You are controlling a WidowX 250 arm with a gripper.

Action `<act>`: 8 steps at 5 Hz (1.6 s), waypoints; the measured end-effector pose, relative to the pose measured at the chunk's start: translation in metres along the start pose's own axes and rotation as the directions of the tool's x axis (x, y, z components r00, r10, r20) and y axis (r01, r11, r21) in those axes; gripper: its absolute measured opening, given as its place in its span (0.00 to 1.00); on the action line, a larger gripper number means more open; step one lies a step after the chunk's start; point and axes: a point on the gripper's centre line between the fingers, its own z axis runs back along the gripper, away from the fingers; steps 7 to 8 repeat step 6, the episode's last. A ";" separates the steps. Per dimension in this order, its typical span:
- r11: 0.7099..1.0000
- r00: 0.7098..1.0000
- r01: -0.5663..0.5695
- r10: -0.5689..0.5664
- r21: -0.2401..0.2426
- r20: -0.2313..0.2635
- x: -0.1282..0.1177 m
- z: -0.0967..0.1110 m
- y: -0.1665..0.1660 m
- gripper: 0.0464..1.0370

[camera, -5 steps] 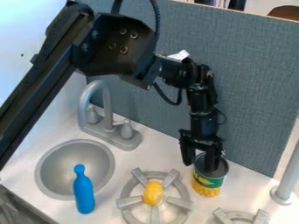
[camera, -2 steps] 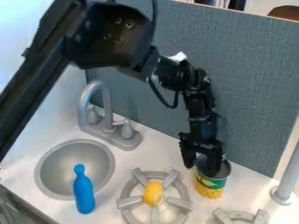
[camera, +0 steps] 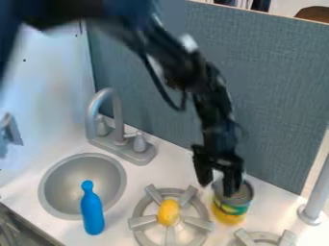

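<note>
- My black two-finger pincer point(camera: 218, 185) hangs down right of centre, its tips pointing at the bench; it is released, with its two fingers spread apart.
- One finger is outside the left rim of an open metal can with a yellow and green label point(camera: 231, 209); the other is over the can's mouth. I cannot tell whether either touches the metal.
- The can is upright on the white bench point(camera: 164, 170), near the foot of a tall blue-grey fabric panel point(camera: 276, 91), which bounds my space at the back.
- To the can's left, just beside it, is a round grey burner with raised prongs point(camera: 143, 222). A yellow oval object point(camera: 169, 212) rests at its middle.
- A strip of white surface gives room between the can and a grey upright post point(camera: 315, 202) at the right.
- Part of a second grey burner point(camera: 263, 236) meets the bottom edge of view.
- At left, a round grey sink point(camera: 57, 185) is set into the bench, with a grey curved faucet point(camera: 116, 113) behind it.
- A blue bottle-shaped object point(camera: 93, 214) overlaps the sink's front rim, between the basin and the bench's front edge.
</note>
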 end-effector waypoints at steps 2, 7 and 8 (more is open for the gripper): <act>0.998 0.997 -0.023 0.019 0.053 0.072 -0.049 0.095 0.049 0.96; 0.941 0.996 -0.078 0.086 0.330 -0.010 -0.106 0.088 0.085 0.96; 0.941 0.996 -0.078 0.086 0.330 -0.010 -0.106 0.088 0.085 0.96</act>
